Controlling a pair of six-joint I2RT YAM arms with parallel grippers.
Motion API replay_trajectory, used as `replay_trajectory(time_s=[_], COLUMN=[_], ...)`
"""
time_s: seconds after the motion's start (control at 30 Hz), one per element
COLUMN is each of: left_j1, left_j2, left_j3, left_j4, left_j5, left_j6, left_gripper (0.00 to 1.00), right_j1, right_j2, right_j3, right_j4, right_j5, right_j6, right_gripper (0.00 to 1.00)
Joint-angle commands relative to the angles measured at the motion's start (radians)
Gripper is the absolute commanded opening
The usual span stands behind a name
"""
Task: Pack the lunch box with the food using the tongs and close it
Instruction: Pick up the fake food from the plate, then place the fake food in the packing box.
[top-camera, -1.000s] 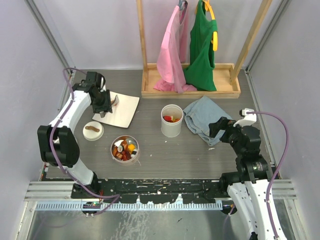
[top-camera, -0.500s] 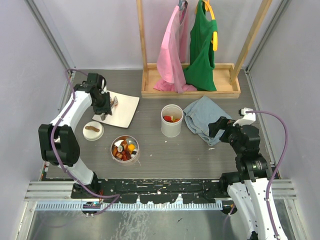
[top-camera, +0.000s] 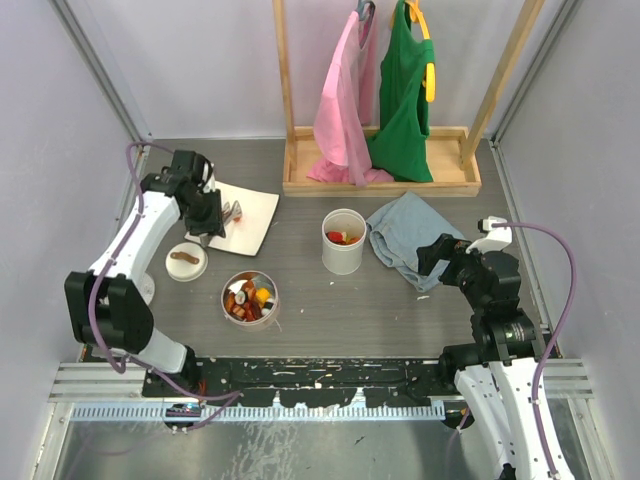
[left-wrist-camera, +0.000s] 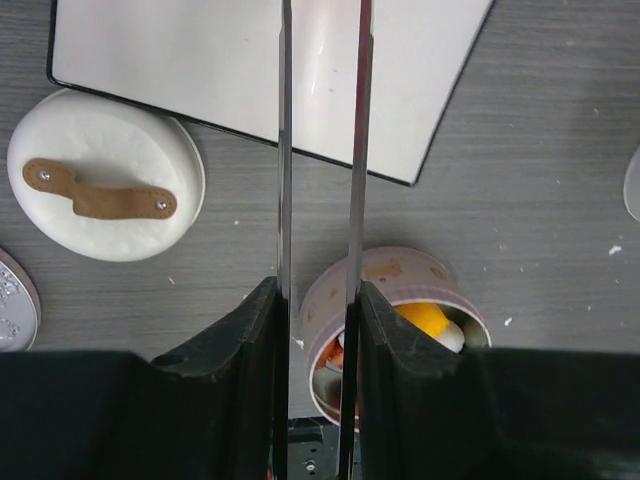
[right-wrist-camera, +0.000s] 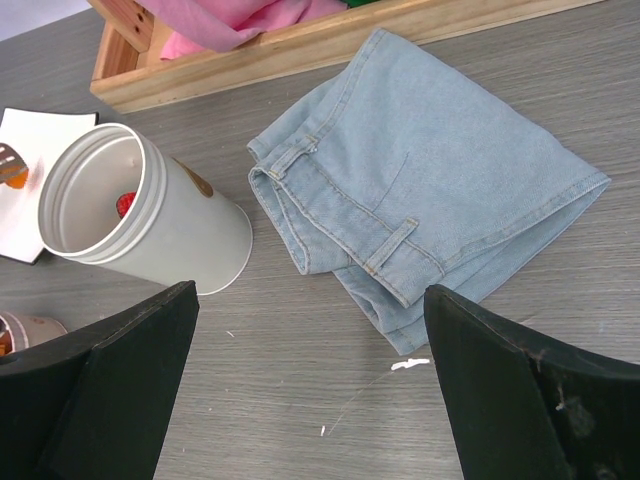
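- Left wrist view: the left gripper (left-wrist-camera: 318, 295) is clamped on the tongs (left-wrist-camera: 360, 100), with one finger (left-wrist-camera: 262, 330) pressed against the outside of each thin arm. The two arms run almost parallel with a narrow gap between them.
- The tong tips run off the far edge of this view, so it cannot be told whether they carry anything.
- From the top external view, the tongs reach over the near left part of the white plate (top-camera: 255, 225), at the far left of the table (top-camera: 330, 300). Whether they touch the plate cannot be told.
- Food (top-camera: 248, 298): orange, red and dark pieces lie in a bowl (left-wrist-camera: 410, 268) near the plate. The fingers hide most of the bowl in the wrist view.
- A few red and yellow pieces show inside the lunch box (top-camera: 343, 255), a tall white pot standing upright at the middle of the table. Its bottom is hidden.
- The lid (top-camera: 186, 262), white with a brown strap, lies left of the bowl and apart from it.
- A grey disc (left-wrist-camera: 8, 300) is cut off at the left edge of the wrist view and cannot be identified.
- Right gripper (right-wrist-camera: 310, 295): the jaws are spread wide with nothing between them. It is near the folded denim cloth (right-wrist-camera: 430, 190), to the right of the lunch box.
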Motion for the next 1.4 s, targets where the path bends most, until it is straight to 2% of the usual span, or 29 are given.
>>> replay_trajectory(time_s=[0.0, 0.23, 0.33, 0.47, 0.63, 0.83, 0.97, 1.13, 1.37], left_j1=[-0.042, -0.102, -0.148, -0.217, -0.223, -0.223, -0.224, -0.223, -0.224], left_j2=[-0.128, -0.257, -0.381, -0.517, -0.668, -0.808, -0.845, -0.859, -0.828], left_j3=[0.014, -0.008, -0.062, -0.114, -0.166, -0.222, -0.247, -0.273, -0.284], left_j4=[-0.051, -0.159, -0.198, -0.284, -0.412, -0.478, -0.519, -0.534, -0.564], left_j5=[0.019, 0.067, 0.130, 0.099, 0.091, 0.158, 0.178, 0.271, 0.292], left_j6=[0.020, 0.008, -0.033, -0.087, -0.120, -0.183, -0.191, -0.171, -0.131], left_gripper=[0.22, 0.22, 0.22, 0.22, 0.22, 0.22, 0.22, 0.22, 0.23], right_j1=[0.007, 0.008, 0.008, 0.009, 0.011, 0.011, 0.012, 0.017, 0.020], right_j2=[-0.006, -0.009, -0.010, -0.010, -0.011, -0.003, 0.000, 0.001, 0.003], right_j3=[0.009, 0.007, 0.008, 0.008, 0.007, 0.009, 0.009, 0.010, 0.010], right_j4=[0.057, 0.056, 0.055, 0.053, 0.050, 0.048, 0.045, 0.040, 0.039], right_j5=[-0.005, 0.000, 0.000, -0.001, 0.003, 0.006, 0.009, 0.014, 0.017], right_j6=[0.005, 0.005, 0.005, 0.005, 0.005, 0.006, 0.007, 0.007, 0.007], right_gripper=[1.00, 1.00, 1.00, 1.00, 1.00, 1.00, 1.00, 1.00, 1.00])
